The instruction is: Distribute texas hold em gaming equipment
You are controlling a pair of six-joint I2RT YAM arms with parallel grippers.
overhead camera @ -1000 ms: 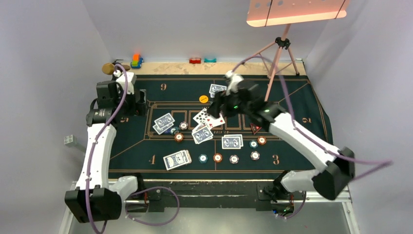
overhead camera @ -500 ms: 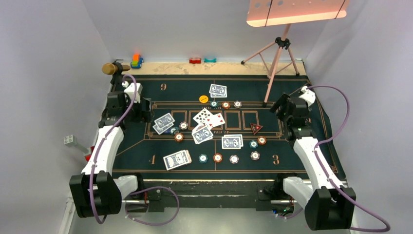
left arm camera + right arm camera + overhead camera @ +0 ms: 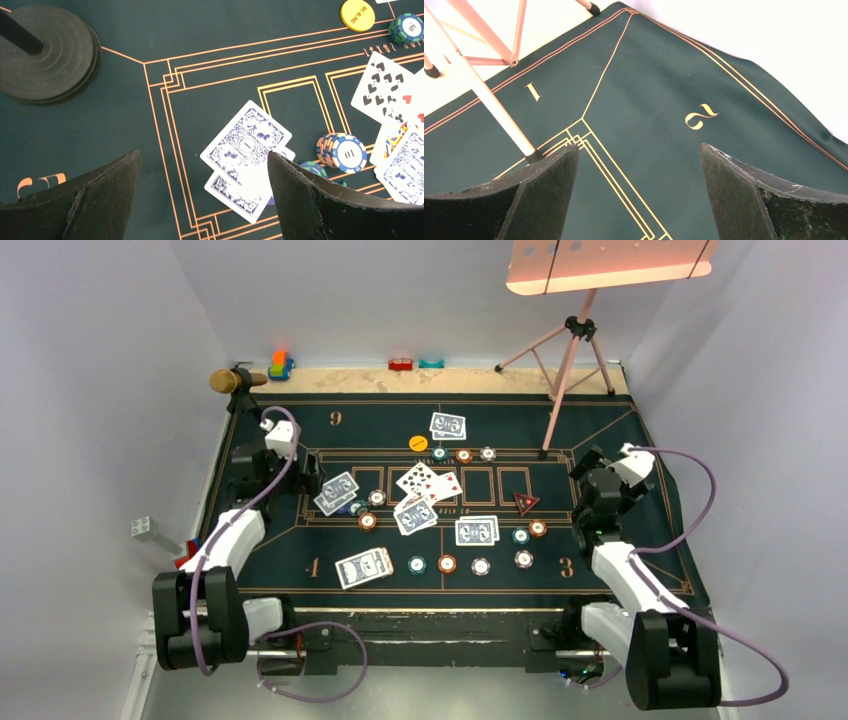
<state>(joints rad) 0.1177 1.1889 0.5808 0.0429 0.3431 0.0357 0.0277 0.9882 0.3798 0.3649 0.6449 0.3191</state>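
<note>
1. The left gripper (image 3: 205, 200) hung wide open and empty over the left part of the mat (image 3: 125, 125).
2. Between its fingers we saw two overlapping blue-backed cards (image 3: 246, 145) lying flat on the gold lines.
3. Just right of those cards sat a small chip stack (image 3: 345, 152), a blue-and-white chip leaning against orange ones.
4. Farther right lay face-up cards (image 3: 382, 87), one of them a black spade card.
5. A yellow disc (image 3: 357, 14) and a teal chip (image 3: 409, 27) lay near each other at the far side, apart from the cards.
6. A black round base (image 3: 47, 55) stood on the mat well to the left.
7. The right gripper (image 3: 639, 195) was also wide open and held nothing. It hung above bare mat beside the gold figure 2 (image 3: 700, 116).
8. A pink tripod leg (image 3: 489, 105) stood on the mat to that gripper's left.
9. From above, we found the gaming pieces spread over the mat's middle, between the two arms.
10. One card pair (image 3: 447, 425) lay toward the far edge, a second pair (image 3: 477, 530) lay in the middle, and the thick deck of cards lay near the figure 4.
11. A red triangle (image 3: 525, 503) lay right of centre.
12. Three far chips (image 3: 463, 455) made a short row, and more near chips (image 3: 447, 563) lined the near side.
13. Small toys (image 3: 281, 365) sat beyond the mat's far edge.
</note>
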